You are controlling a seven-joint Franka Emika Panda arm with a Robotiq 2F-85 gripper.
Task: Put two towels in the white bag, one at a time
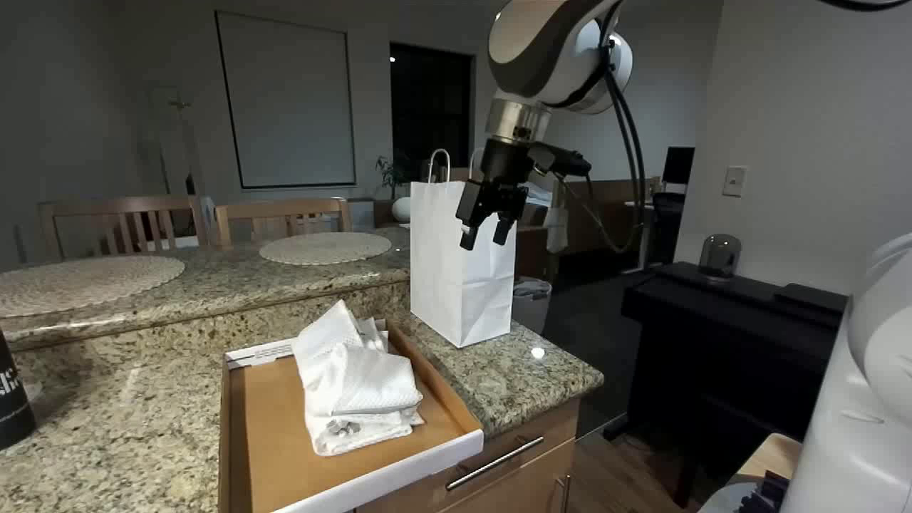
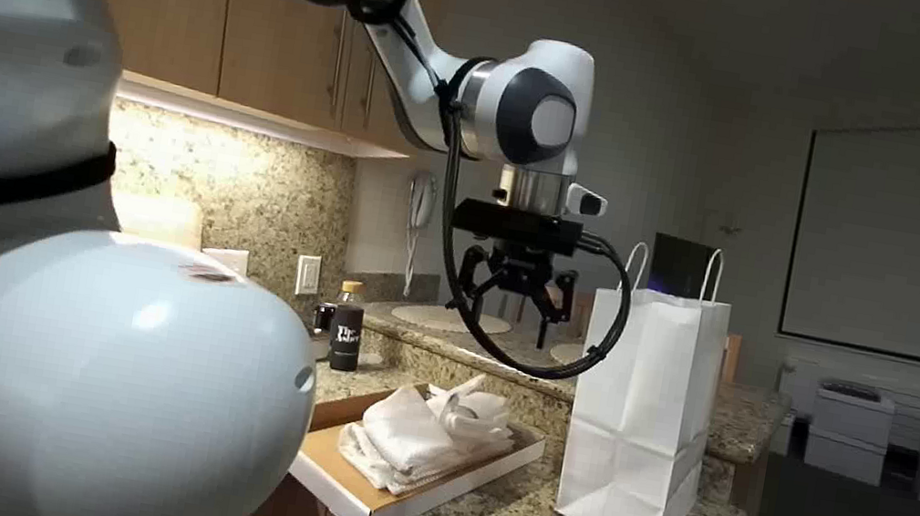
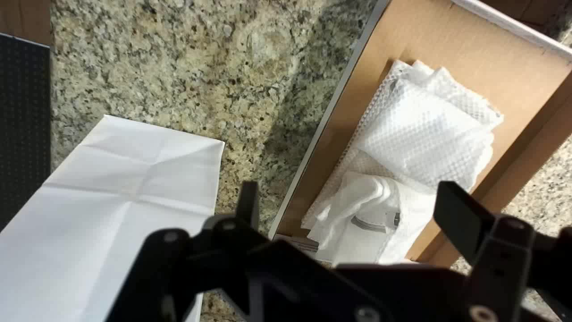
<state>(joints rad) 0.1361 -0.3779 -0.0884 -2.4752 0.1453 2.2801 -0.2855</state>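
White folded towels (image 1: 363, 385) lie in a loose pile in a shallow cardboard tray (image 1: 263, 434); I cannot tell how many. The towels also show in an exterior view (image 2: 413, 440) and in the wrist view (image 3: 429, 134), the upper one waffle-textured. The white paper bag (image 1: 445, 278) stands upright beside the tray on the counter, handles up. The bag also shows in an exterior view (image 2: 632, 396) and in the wrist view (image 3: 134, 188); its inside is hidden. My gripper (image 1: 485, 234) is open and empty, high above the counter near the bag. Its fingers are spread in the wrist view (image 3: 348, 201).
A raised granite ledge (image 1: 214, 313) with round placemats (image 1: 325, 247) runs behind the tray. A dark bottle (image 2: 346, 337) stands on the counter behind the tray. The counter (image 1: 527, 385) ends close to the bag. Wooden cabinets (image 2: 295, 20) hang overhead.
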